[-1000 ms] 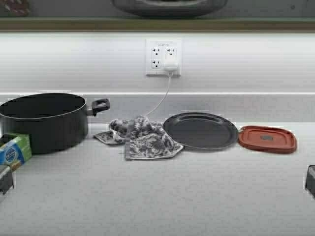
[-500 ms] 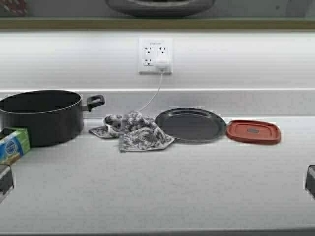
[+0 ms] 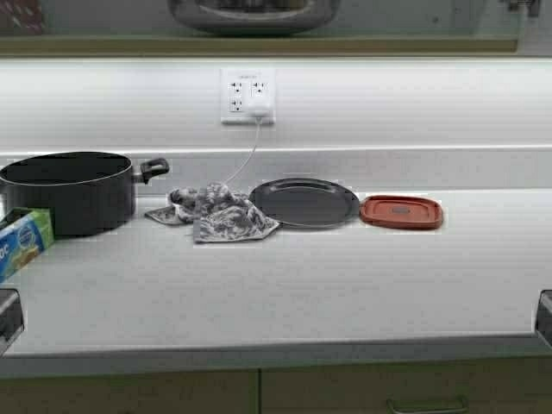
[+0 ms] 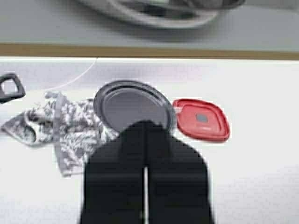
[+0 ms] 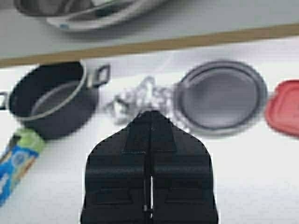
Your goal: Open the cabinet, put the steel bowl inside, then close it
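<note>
The steel bowl (image 3: 254, 15) sits at the top of the high view, above the tan front edge of the cabinet (image 3: 362, 44), on its grey floor. It also shows as the steel bowl (image 4: 154, 11) in the left wrist view and the steel bowl (image 5: 88, 14) in the right wrist view. The edge of the cabinet's open right door shows at the top right of the high view. My left gripper (image 4: 145, 126) is shut and holds nothing, low at the left edge of the counter. My right gripper (image 5: 150, 115) is shut and holds nothing, low at the right edge. Both are far below the bowl.
On the white counter (image 3: 285, 285) stand a black pot (image 3: 69, 190), a patterned cloth (image 3: 216, 212), a dark flat plate (image 3: 304, 202), a red lid (image 3: 401, 211) and a blue-green box (image 3: 21, 241). A wall socket (image 3: 248, 96) has a cord. Tan drawer fronts (image 3: 388, 390) run below the counter edge.
The robot has backed away from the counter and shifted right: everything has slid up and left in the high view, and the counter's front edge and drawer fronts have come into sight.
</note>
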{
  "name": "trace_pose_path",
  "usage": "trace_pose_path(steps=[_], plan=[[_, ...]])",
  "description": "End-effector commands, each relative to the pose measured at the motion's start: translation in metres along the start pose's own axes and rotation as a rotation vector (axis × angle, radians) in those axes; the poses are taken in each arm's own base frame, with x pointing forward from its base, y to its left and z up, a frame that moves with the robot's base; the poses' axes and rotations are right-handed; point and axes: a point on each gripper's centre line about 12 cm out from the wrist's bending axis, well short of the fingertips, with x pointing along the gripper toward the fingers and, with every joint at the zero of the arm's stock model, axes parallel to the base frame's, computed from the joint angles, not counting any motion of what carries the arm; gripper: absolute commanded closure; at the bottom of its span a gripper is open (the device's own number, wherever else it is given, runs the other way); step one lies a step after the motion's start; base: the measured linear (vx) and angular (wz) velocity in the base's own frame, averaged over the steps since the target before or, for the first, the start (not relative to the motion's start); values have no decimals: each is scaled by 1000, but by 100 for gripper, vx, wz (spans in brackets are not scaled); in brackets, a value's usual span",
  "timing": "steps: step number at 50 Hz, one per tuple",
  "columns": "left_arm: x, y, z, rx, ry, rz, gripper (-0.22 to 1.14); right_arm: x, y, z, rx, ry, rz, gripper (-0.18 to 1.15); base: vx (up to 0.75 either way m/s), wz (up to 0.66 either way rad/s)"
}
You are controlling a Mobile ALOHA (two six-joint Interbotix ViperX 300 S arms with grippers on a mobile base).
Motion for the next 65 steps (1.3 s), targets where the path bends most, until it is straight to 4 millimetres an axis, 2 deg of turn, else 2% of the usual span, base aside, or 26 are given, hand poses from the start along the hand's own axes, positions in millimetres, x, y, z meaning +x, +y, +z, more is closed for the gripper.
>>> trace_pose_path(steps=[1, 21, 26, 31, 40, 47, 55, 65], plan=[[6, 0, 12, 6, -21, 6, 85, 4, 7, 16, -13, -42, 23, 90, -30, -2], [19, 5, 7, 32, -2, 37, 85, 16, 9, 23, -93, -50, 24, 90, -27, -2], [22, 15, 11, 51, -21, 74, 85, 18, 5, 25, -94, -53, 12, 90, -28, 4], [21, 31, 18, 45, -23, 119, 85, 10, -8, 33, -88, -78, -30, 90, -30, 7], [12, 78, 56, 36, -36, 241, 85, -7, -50, 54, -67, -146, -167, 90, -27, 7], [-2, 121, 96, 48, -17, 345, 85, -32, -83, 77, -58, -213, -299, 90, -22, 7], [-26, 159, 134, 30, -46, 461, 85, -63, -118, 117, -60, -314, -455, 90, -16, 2], [-54, 170, 166, 39, -137, 532, 85, -94, -145, 151, -55, -373, -602, 90, -10, 4]])
